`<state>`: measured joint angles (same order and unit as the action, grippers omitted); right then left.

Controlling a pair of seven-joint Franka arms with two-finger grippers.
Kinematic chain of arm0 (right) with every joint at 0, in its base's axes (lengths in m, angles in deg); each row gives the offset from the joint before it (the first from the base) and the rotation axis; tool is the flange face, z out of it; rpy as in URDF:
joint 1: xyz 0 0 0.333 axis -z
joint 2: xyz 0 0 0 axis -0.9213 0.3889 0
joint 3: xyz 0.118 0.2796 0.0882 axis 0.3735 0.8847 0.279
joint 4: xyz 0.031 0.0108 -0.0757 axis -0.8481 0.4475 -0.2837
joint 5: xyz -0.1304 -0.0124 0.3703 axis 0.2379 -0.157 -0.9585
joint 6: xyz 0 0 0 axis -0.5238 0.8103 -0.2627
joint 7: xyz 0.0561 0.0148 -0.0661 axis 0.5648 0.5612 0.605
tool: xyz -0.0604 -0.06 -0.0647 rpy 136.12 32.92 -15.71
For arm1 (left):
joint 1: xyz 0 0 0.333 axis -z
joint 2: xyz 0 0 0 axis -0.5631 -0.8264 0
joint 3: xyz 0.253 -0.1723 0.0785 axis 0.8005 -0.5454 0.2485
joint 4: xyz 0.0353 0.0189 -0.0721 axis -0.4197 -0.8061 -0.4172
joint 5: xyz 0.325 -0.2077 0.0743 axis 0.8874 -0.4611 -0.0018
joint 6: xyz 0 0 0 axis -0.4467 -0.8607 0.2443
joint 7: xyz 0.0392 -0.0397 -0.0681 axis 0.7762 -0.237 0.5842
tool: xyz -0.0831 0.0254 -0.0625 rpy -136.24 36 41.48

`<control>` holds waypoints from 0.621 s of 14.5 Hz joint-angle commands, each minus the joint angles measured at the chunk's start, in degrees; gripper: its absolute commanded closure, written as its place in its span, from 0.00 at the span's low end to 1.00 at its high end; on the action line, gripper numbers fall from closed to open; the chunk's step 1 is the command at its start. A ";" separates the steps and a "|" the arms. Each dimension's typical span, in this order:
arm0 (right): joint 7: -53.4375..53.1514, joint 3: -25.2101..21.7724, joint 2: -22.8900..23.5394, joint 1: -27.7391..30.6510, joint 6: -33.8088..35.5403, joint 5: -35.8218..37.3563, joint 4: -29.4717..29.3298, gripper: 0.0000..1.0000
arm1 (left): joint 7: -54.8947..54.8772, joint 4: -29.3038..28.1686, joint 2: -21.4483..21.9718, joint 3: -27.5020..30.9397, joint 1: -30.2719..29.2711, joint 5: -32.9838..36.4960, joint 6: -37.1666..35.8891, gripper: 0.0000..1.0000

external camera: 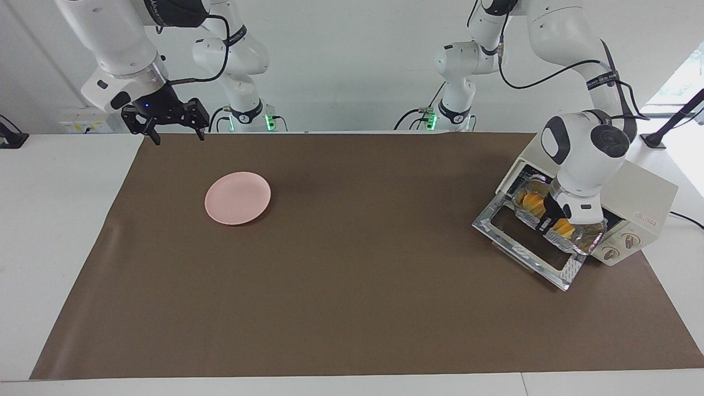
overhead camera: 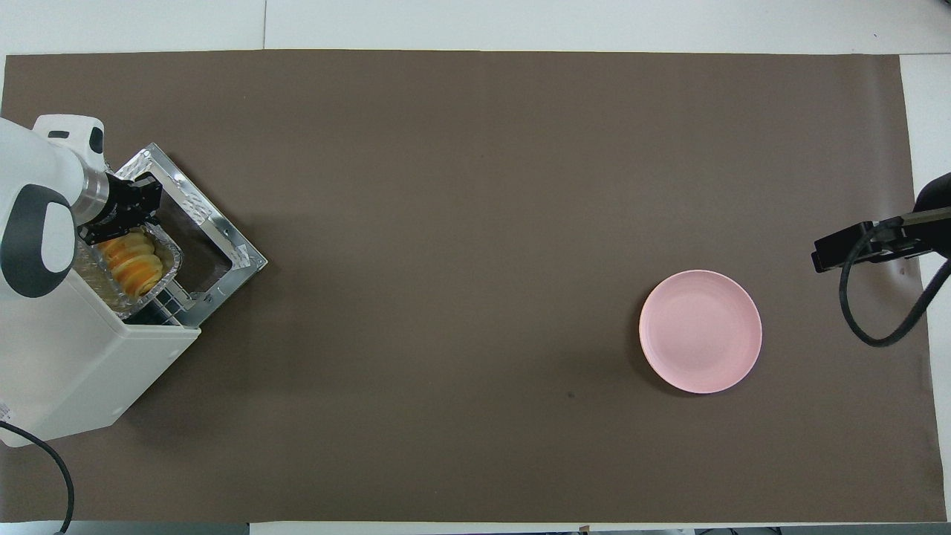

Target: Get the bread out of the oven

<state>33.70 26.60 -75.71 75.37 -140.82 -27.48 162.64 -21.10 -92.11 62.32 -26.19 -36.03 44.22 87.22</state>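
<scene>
Facing view: at right of frame, the left gripper [external camera: 545,218] reaches down at the bread [external camera: 532,201] in its foil tray [external camera: 588,237] at the oven [external camera: 643,201] mouth; its grip can't be judged. Upper left, the right gripper [external camera: 175,133] waits spread.

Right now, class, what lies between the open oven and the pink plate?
Nothing: between the oven and the pink plate only bare brown mat shows, plainest in the overhead view.

Both arms: glossy white rounded shells with dark grey oval joint caps, black cables strapped along the links. Black two-finger grippers: left gripper [external camera: 551,219], right gripper [external camera: 175,133] (green lights beside it).
</scene>
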 commanded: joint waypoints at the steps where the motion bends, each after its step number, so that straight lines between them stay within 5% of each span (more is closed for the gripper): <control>1: -0.91 0.69 -0.72 0.97 0.55 -0.36 0.61 0.00 | -0.10 6.29 -1.56 0.06 3.42 0.82 -2.46 1.00; 5: -0.91 0.69 -0.72 0.97 0.55 -0.36 0.61 0.00 | -0.19 22.63 -7.53 0.06 17.02 0.73 -12.91 1.00; 9: -0.91 0.69 -0.72 0.97 0.55 -0.36 0.61 0.00 | -0.28 23.37 -9.03 -0.20 32.57 -1.27 -13.37 1.00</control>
<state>33.70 26.60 -75.71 75.37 -140.82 -27.48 162.64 -21.05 -70.93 55.79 -27.45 -10.00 43.91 75.14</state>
